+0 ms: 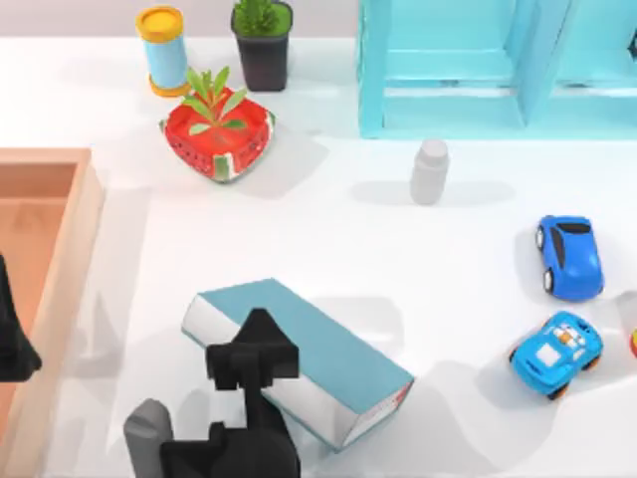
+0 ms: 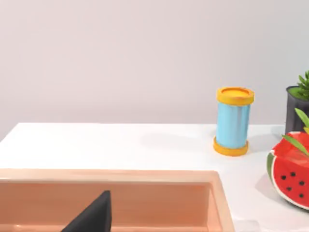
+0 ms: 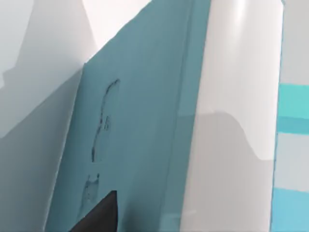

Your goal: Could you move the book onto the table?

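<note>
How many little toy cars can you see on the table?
2. A plain blue toy car sits near the table's right edge, and a light blue police-style toy car sits just below it. A red-and-yellow sliver at the right edge may be another toy, cut off.

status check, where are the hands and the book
Right hand over the book, low centre of table. Left hand parked over wooden tray. Nothing blocking the book.

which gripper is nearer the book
Right. The right gripper is over the book, at its near long edge; the left gripper sits off over the wooden box.
</note>
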Robot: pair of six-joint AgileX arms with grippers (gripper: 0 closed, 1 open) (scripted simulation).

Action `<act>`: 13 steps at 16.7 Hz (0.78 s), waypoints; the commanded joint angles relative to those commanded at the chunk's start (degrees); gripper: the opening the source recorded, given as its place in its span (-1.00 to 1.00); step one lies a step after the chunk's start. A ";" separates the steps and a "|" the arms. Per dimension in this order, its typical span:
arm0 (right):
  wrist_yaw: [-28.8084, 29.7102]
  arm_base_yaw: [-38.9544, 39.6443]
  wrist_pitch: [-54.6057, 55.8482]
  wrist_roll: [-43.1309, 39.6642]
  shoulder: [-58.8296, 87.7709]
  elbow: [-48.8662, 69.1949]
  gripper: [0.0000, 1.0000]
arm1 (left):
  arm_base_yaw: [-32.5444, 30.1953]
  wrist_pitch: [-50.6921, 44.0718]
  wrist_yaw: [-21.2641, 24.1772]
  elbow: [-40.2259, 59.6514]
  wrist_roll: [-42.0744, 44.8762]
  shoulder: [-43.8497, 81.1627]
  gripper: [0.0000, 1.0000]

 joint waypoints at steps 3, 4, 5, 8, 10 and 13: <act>0.00 0.00 0.00 0.00 0.00 0.00 1.00 | 0.00 0.00 0.00 0.00 0.00 0.00 1.00; -0.02 0.03 0.10 0.04 0.02 -0.02 1.00 | 0.00 0.00 0.00 0.00 0.00 0.00 1.00; -0.03 0.06 0.07 0.08 0.04 0.00 1.00 | 0.00 0.00 0.00 0.00 0.00 0.00 1.00; -0.43 2.62 -3.19 3.60 0.95 1.15 1.00 | 0.00 0.00 0.00 0.00 0.00 0.00 1.00; -0.66 5.81 -7.90 8.57 2.10 2.73 1.00 | 0.00 0.00 0.00 0.00 0.00 0.00 1.00; -0.90 11.43 -18.26 18.78 4.49 6.15 1.00 | 0.00 0.00 0.00 0.00 0.00 0.00 1.00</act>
